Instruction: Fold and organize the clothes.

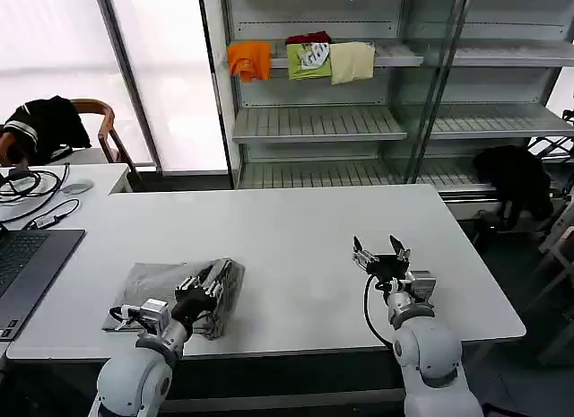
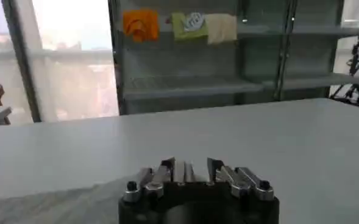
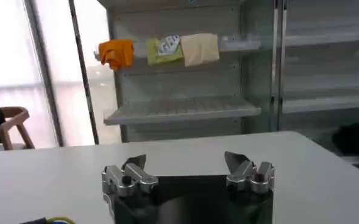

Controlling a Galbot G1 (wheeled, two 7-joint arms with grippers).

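White tabletop, shelves behind. Left gripper pressed onto grey shirt, jaws nearly together, probably pinching a fold. Right gripper well clear, jaws apart, apparently waiting.

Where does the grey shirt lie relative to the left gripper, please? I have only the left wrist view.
Observer: In the head view the left gripper sits on the right-hand part of the grey shirt, where the fabric is bunched up, near the table's front edge.
Operator: Thank you. Where is the right gripper?
Observer: The right gripper is over bare table to the right, open and holding nothing, well apart from the shirt.
Operator: Is anything lying left of the shirt?
Observer: Yes, an open laptop lies at the table's left edge, apart from the shirt.
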